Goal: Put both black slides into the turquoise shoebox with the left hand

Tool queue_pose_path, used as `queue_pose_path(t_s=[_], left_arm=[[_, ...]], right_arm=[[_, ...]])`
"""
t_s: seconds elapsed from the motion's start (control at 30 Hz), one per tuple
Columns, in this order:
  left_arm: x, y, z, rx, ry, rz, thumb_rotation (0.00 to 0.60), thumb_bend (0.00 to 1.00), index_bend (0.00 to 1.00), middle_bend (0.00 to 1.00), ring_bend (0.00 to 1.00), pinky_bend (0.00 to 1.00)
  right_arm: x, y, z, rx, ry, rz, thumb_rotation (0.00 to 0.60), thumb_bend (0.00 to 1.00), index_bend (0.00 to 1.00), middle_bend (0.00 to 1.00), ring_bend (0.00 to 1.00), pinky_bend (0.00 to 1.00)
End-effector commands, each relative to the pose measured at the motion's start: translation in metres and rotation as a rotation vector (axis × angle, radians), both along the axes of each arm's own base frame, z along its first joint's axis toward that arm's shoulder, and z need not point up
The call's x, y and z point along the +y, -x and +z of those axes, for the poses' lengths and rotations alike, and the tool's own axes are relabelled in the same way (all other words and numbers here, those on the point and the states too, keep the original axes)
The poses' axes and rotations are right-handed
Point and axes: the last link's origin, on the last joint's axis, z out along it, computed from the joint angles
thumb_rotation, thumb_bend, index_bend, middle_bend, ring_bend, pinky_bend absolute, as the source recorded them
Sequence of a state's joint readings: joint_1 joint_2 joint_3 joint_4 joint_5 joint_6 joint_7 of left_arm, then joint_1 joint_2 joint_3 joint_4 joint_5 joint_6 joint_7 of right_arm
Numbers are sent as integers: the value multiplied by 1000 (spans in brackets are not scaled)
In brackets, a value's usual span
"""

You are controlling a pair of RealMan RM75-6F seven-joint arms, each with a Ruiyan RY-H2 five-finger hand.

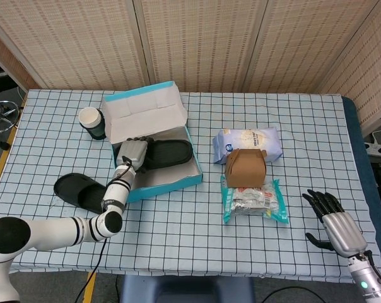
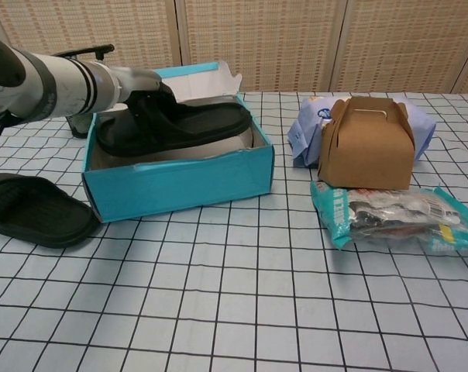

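Note:
The turquoise shoebox [image 1: 171,184] [image 2: 180,181] stands open left of centre, its lid tilted up behind. One black slide [image 1: 168,151] [image 2: 184,125] hangs at the height of its rim, toe to the left. My left hand [image 1: 131,153] [image 2: 138,91] grips that slide at its strap, over the box's left part. The second black slide [image 1: 79,190] [image 2: 32,209] lies flat on the table just left of the box. My right hand [image 1: 337,225] rests open near the table's front right edge, holding nothing.
A paper cup [image 1: 92,122] stands behind the box's left corner. To the right of the box are a white-blue bag [image 1: 248,142] [image 2: 311,128], a brown carton [image 1: 245,168] [image 2: 366,143] and a teal snack pack [image 1: 253,201] [image 2: 397,215].

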State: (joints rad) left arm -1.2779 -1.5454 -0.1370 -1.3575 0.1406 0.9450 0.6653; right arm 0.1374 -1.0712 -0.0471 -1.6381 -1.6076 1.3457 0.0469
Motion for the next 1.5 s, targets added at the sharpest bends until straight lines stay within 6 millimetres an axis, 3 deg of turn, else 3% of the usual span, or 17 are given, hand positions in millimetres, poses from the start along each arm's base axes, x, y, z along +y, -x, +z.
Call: queue_pose_path(t_s=[0.03,0.47,0.6,0.63,0.7,0.77,0.83,0.9,1.13,1.3,1.5], left_arm=[[1,10,-5,27,-14,24,600,371,441,599,639,736],[7,47,-34,83,45,78,600,374,448,608,647,743],[8,46,-41,54,65,75,600,374,420,584,614,674],[7,46,-42,47,71,70,600,374,397,569,594,650],[6,43,-43,30,85,58,600,373,252,460,495,564],[4,38,-42,-5,99,38,600,374,40,200,275,456],[3,32,-39,-55,102,14,600,375,0,39,86,377],[1,28,-36,-103,102,-9,600,369,0,0,3,310],[-16,22,-35,-224,172,-78,600,356,0,0,0,189],[-18,7,-19,-308,141,-161,600,349,0,0,0,132],[-30,-10,26,-385,23,-328,600,354,0,0,0,94]], right_arm=[[1,0,0,-1,0,2,600,163,0,0,0,0],[0,0,1,-3,4,0,600,166,0,0,0,0],[0,0,1,-2,4,-3,600,165,0,0,0,0],[0,0,1,-1,5,-4,600,166,0,0,0,0],[0,0,1,0,5,-5,600,166,0,0,0,0],[0,0,1,1,4,-5,600,166,0,0,0,0],[0,0,1,0,4,-5,600,165,0,0,0,0],[0,0,1,0,4,-5,600,165,0,0,0,0],[2,-1,2,-1,5,1,600,165,0,0,0,0],[5,-2,3,-5,8,3,600,165,0,0,0,0],[5,-3,3,-6,2,9,600,166,0,0,0,0]])
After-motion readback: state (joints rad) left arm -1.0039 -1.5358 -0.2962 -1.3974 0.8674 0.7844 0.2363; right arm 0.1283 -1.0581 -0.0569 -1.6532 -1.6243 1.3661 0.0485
